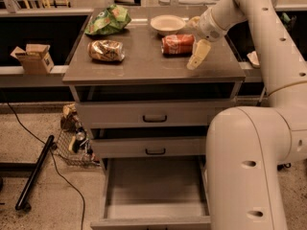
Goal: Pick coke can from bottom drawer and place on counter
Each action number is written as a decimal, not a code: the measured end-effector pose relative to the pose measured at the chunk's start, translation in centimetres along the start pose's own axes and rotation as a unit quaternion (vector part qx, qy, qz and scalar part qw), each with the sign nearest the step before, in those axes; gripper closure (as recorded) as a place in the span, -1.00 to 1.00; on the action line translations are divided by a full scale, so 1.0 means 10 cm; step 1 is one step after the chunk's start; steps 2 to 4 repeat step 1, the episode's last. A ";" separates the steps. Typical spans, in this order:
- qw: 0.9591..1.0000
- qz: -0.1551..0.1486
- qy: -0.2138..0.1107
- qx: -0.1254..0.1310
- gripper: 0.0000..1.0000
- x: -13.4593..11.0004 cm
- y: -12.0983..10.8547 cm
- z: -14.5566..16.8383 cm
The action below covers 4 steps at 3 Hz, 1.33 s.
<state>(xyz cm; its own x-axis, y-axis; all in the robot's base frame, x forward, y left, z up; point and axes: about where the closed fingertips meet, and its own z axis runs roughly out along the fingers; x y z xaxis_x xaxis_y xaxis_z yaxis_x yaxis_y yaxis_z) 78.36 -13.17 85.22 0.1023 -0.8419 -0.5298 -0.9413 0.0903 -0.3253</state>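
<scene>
The coke can (176,45) lies on its side on the counter (144,63), right of the middle and just in front of a white bowl. My gripper (193,42) is at the can's right end, reaching in from the right. It is open: one finger (198,54) hangs in front of the can's end and the other sits behind it near the bowl. Neither finger presses on the can. The bottom drawer (153,188) stands pulled out at the foot of the cabinet, and its floor is bare.
A green chip bag (108,20) and a gold-brown snack bag (106,51) lie on the counter's left half. The white bowl (168,24) is at the back. My own arm shows right of the open drawer. A cardboard box (33,57), a wire basket (76,146) and a black pole (33,172) are at the left.
</scene>
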 end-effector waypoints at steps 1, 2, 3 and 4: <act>1.000 0.004 -0.007 0.003 -1.00 0.03 -0.01 -0.03; 1.000 0.004 -0.007 0.003 -1.00 0.03 -0.01 -0.03; 1.000 0.004 -0.007 0.003 -1.00 0.03 -0.01 -0.03; 1.000 0.004 -0.007 0.003 -1.00 0.03 -0.01 -0.03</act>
